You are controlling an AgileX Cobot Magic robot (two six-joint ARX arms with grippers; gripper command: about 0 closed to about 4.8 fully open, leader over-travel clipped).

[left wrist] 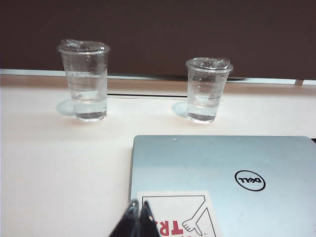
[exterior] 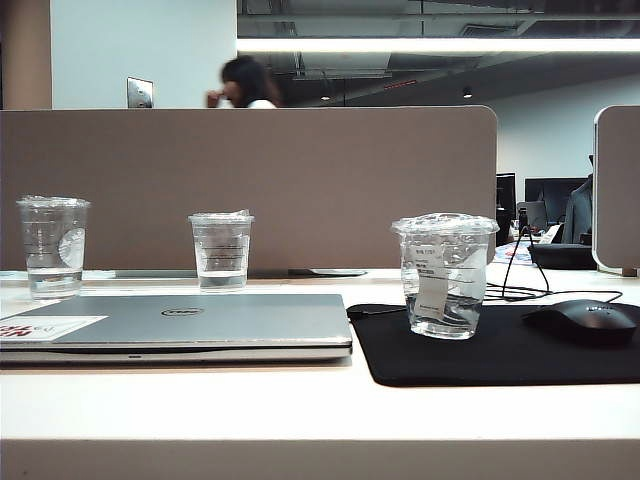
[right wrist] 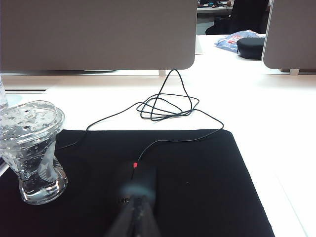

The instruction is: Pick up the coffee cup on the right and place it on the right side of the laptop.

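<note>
Upright, the coffee cup [exterior: 444, 276] stands on the left part of a black mouse pad [exterior: 500, 350], just right of the closed laptop [exterior: 200, 325], with a black mouse [exterior: 583, 321] farther right. Two other clear cups [exterior: 221, 250] stand behind the laptop on the worktop [exterior: 300, 400]. The left tool [left wrist: 139, 217] hovers pressed together over the laptop's sticker corner; the right tool [right wrist: 136, 210], also pressed together, hovers above the mouse.

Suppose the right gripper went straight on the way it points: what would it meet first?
Probably the grey divider panel, standing directly ahead of the shut right gripper beyond the mouse pad. The coffee cup stands off that line. Depth is unclear.
</note>
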